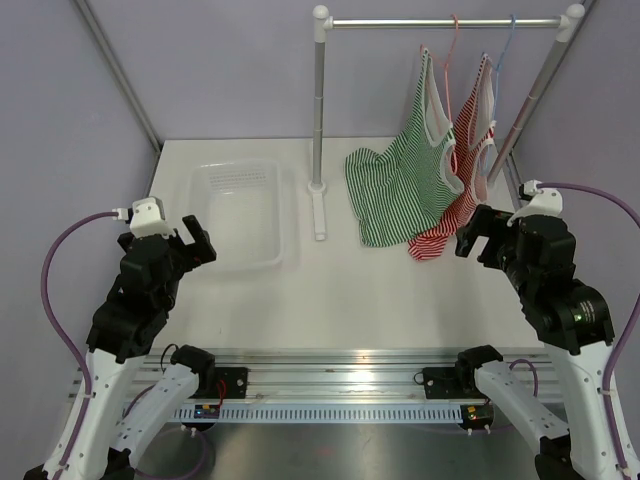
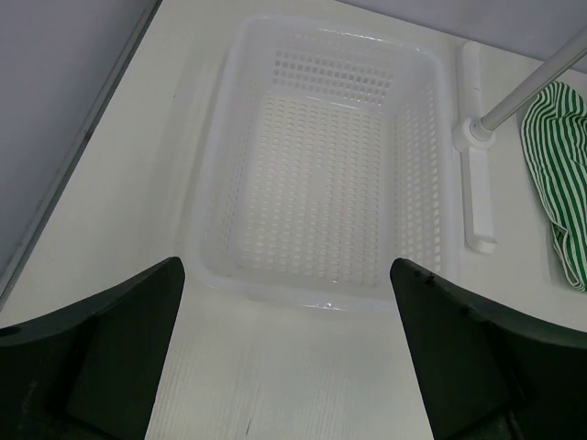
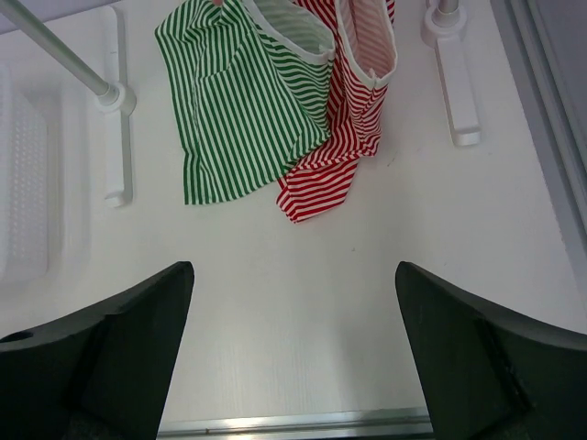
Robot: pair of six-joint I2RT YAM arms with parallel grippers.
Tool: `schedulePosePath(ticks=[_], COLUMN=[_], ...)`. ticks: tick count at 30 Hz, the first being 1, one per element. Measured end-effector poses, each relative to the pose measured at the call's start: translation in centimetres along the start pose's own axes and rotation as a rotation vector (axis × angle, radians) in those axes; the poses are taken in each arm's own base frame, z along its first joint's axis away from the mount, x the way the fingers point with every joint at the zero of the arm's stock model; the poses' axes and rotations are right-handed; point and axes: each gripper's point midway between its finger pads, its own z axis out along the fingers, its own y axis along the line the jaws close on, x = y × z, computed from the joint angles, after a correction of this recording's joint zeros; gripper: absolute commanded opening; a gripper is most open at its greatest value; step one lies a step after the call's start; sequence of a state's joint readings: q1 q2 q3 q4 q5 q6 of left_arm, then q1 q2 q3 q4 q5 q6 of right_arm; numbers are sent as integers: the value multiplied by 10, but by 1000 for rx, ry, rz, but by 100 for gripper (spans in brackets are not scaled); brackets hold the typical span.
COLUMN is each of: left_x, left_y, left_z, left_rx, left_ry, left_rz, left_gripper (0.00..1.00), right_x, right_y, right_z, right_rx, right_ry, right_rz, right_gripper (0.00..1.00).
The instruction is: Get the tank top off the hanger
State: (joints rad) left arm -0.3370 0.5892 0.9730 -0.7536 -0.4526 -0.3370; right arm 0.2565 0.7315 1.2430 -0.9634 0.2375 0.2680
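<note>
Both my hands are the closest things in my wrist views, so starting there. My left hand [image 2: 286, 275] is wide open with nothing in it, and its two dark fingers [image 2: 119, 348] frame the near end of a white perforated basket [image 2: 417, 156]. From the top view that hand [image 1: 190, 243] sits at the left side of the desk [image 1: 400, 300], just beside the basket's near left corner.

My right hand [image 3: 293, 270] is spread wide too, gripping nothing. From above it [image 1: 485, 232] is over on the right, near the lower edge of the clothes but not touching them.

Now the clothes. The green striped tank top [image 1: 395, 185] hangs on a pink hanger [image 1: 452, 60], and right next to it the red striped tank top [image 1: 455, 195] hangs on a blue hanger [image 1: 508, 50]. Both hangers are hooked over the rail [image 1: 440, 22] at the back, which runs from an upright post [image 1: 319, 110] to a slanted support on the right. The green one is on the left and overlaps the red one a bit. Both tops are long enough that their bottoms look like they drape onto the desk.

From my right wrist the green top [image 3: 243, 101] and the red one [image 3: 339, 137] are straight ahead, hems spread out on the white surface, red poking out lower right of green. So both tops are on their hangers.
</note>
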Motion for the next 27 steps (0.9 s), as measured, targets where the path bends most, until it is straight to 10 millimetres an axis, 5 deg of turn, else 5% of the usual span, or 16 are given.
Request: schedulePosePath(ticks=[10, 14, 19, 27], left_x=[0, 0, 2, 11], left_y=[-4, -6, -11, -17], left_z=[0, 0, 3, 8], left_rx=[19, 33, 49, 67], left_ry=[1, 3, 17, 56], left_rz=[-3, -4, 0, 14], left_gripper=[99, 99, 99, 99], right_x=[-20, -62, -124, -182], right_y=[18, 38, 63, 91], right_z=[2, 11, 32, 97], right_rx=[-73, -117, -136, -110], right_ry=[-50, -104, -167, -185], right_rz=[27, 15, -31, -134], right_gripper=[99, 96, 78, 74])
